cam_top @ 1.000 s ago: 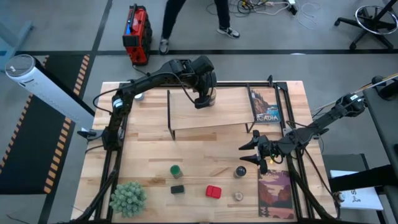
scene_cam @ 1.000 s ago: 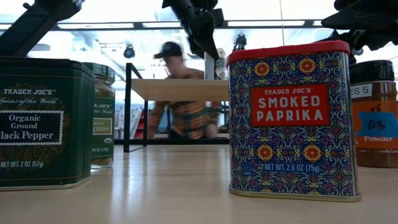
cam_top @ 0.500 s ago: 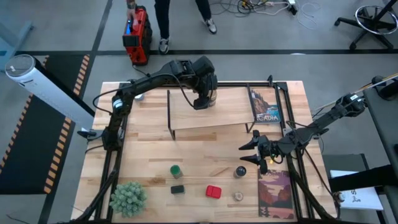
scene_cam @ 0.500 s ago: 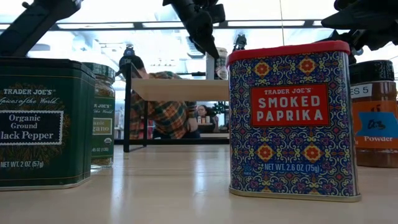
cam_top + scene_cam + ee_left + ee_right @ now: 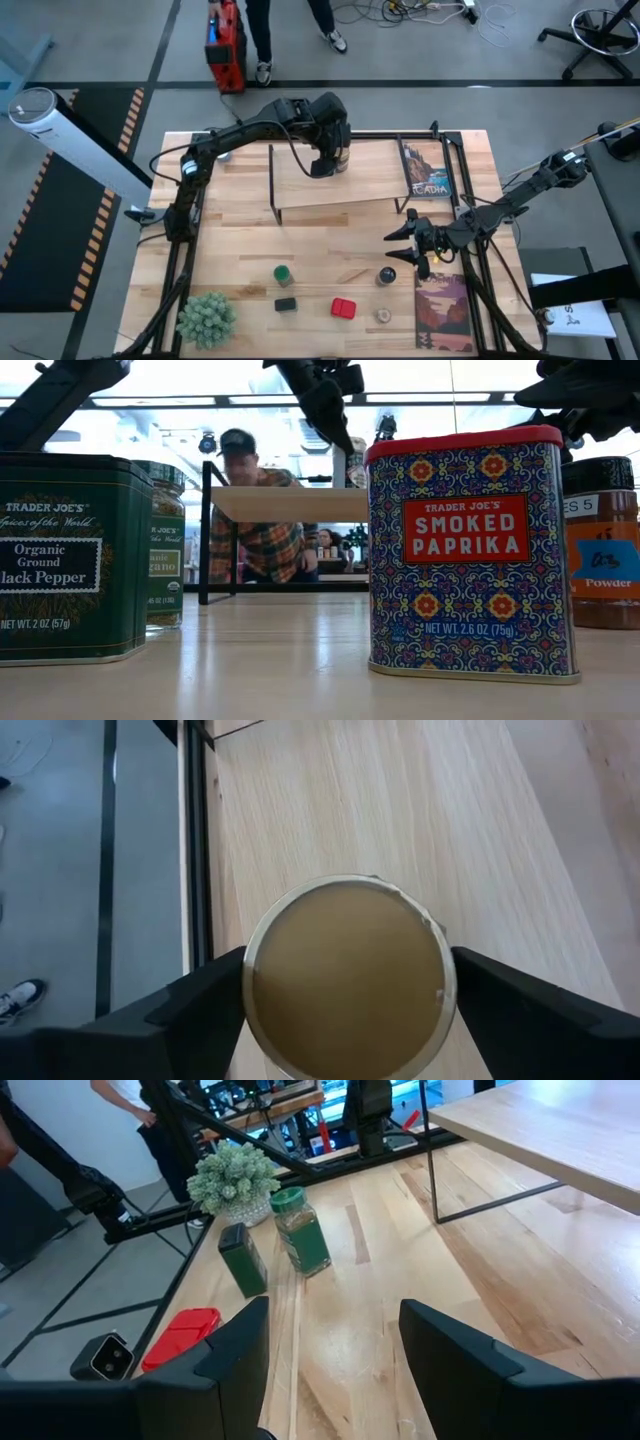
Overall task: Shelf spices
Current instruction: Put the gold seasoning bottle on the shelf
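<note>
The left gripper (image 5: 330, 160) hangs over the far part of the shelf (image 5: 300, 185), its fingers (image 5: 195, 1010) pinching the tan cylinder (image 5: 348, 975) from both sides, right above the pale board. The right gripper (image 5: 400, 240) waits with fingers spread over the table (image 5: 330, 250), just beyond the dark-lidded brown jar (image 5: 387, 276). Along the near edge stand the green-lidded jar (image 5: 283, 273), the dark square tin (image 5: 286, 304), the red square tin (image 5: 344, 308) (labelled smoked paprika) and the small pale jar (image 5: 383, 316). A person (image 5: 250, 510) in a plaid shirt shows beyond the table.
</note>
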You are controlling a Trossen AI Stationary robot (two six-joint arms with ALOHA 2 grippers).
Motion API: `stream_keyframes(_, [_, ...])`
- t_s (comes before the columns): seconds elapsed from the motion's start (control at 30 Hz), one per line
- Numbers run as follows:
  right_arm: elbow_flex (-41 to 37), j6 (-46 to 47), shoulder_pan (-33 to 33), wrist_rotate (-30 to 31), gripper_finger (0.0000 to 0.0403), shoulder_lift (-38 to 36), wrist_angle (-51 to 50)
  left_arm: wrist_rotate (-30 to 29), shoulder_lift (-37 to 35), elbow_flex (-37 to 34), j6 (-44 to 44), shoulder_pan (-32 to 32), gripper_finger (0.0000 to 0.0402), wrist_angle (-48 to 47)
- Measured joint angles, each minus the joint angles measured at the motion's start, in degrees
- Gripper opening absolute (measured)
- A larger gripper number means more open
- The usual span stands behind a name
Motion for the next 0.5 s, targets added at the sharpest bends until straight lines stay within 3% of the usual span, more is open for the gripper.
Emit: stream_keyframes(0.5, [0.0, -0.1, 0.0, 0.5, 0.0199, 0.0, 0.0, -1.0, -1.4, 0.0, -1.0, -0.2, 0.0345, 1.6])
